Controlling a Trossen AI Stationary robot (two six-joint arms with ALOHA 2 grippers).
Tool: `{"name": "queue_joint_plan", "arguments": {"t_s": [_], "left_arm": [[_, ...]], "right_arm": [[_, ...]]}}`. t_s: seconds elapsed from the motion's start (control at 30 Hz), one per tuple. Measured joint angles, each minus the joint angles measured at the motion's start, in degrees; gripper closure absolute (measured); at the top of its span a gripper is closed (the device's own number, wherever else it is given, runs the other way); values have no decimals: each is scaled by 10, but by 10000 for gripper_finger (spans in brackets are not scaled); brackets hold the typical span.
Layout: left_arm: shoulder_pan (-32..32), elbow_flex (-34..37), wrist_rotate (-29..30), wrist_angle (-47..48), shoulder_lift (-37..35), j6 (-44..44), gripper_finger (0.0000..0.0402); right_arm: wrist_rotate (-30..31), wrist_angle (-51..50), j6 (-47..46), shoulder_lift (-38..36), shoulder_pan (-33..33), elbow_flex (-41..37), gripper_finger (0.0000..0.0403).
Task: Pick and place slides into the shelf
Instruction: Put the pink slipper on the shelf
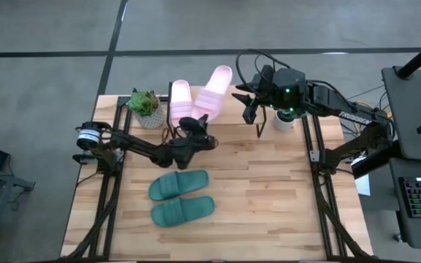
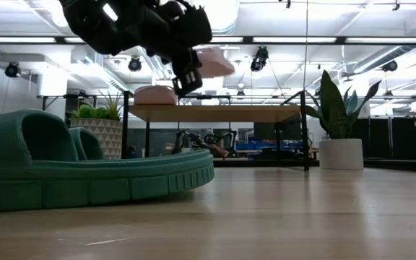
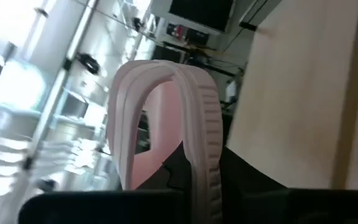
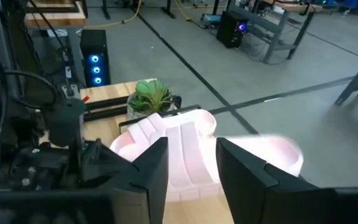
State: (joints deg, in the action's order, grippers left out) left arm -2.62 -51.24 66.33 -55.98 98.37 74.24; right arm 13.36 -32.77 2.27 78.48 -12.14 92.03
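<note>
- Green slides [image 2: 85, 170] fill the near edge of the low view; they lie side by side on the bench [image 1: 269, 190], well apart from the shelf, untouched and so left for a later turn, I judge.
- My left tool [image 1: 190, 131] sits at the shelf's [image 2: 222, 113] front edge, closed on one pink slide [image 3: 166, 124]. Its wrist view shows the ribbed rim and strap arching right past the fingers, so the grip looks to be at one end of the slide, letting the rest reach over the board.
- High view puts that slide [image 1: 181, 102] above the shelf, on the far side of the other pink one from the plant [image 1: 145, 104], still under my hold. I judge this the placing step, with release not yet done.
- My right tool [image 1: 253, 109] hovers beside the shelf's other end, fingers [image 4: 151, 168] parted and holding nothing.
- Second pink slide [image 1: 214, 91] lies straight on the shelf at the plant end, away from that right tool. The held one is slanted and not yet set down; it may need squaring so four fit across.
- Pink goes to the plant side, I judge, to keep board room free for the green pair.
- White pot [image 2: 341, 153] stands near the shelf's far leg, a thing to steer clear of.
</note>
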Motion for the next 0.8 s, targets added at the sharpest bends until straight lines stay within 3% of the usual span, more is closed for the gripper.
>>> {"name": "queue_joint_plan", "arguments": {"t_s": [0.1,0.27,0.63,0.8], "left_arm": [[0,-18,14,64,0,-111,387],[-1,-63,103,159,7,-232,387],[-4,-176,208,175,143,-183,387],[-4,-206,212,174,180,-183,387]], "right_arm": [[1,0,11,0,0,0,283],[2,0,16,0,0,0,292],[2,0,25,0,0,0,307],[2,-4,25,0,0,0,314]]}}
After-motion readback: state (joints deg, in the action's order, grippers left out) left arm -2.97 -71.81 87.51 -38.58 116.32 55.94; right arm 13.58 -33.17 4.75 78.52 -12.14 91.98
